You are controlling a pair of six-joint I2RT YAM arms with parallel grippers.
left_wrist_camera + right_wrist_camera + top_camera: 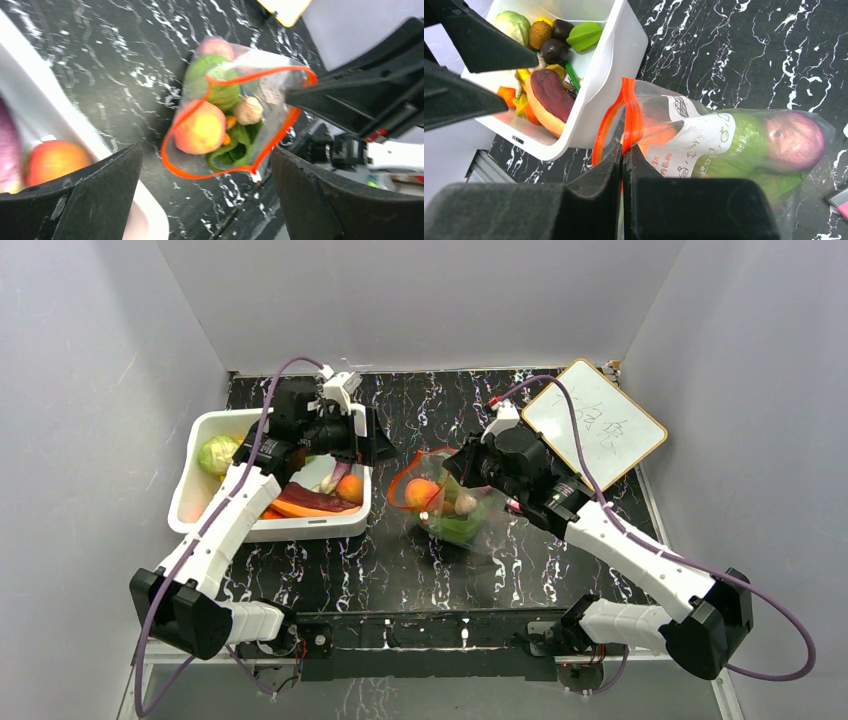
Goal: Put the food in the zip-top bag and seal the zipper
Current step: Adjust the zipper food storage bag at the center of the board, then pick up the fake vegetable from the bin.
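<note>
1. Black marble-look table [300, 575], veined white and glossy, is boxed in by plain grey walls [90, 390].
2. Right gripper [622, 150]: its matte black fingers are pressed together on the zipper [631, 112], pinching the bag [704, 135] at its mouth. The arm reaches in from the bag's right.
3. Bag: clear and crinkly, with a printed label. The red-orange zipper gapes in a loop.
4. Inside the bag are a peach [200, 127], a pale mushroom [248, 110], green leaves [215, 85] and a glossy pink round piece [794, 140] at the bottom.
5. Left gripper [205, 150]: fingers wide apart with nothing between them, hovering left of the bag's mouth.
6. Just left of the bag is a smooth white bin [619, 60] holding a cabbage [513, 25] and other toy food.
7. Behind the bag, to its right, lies a whiteboard [595, 425].
</note>
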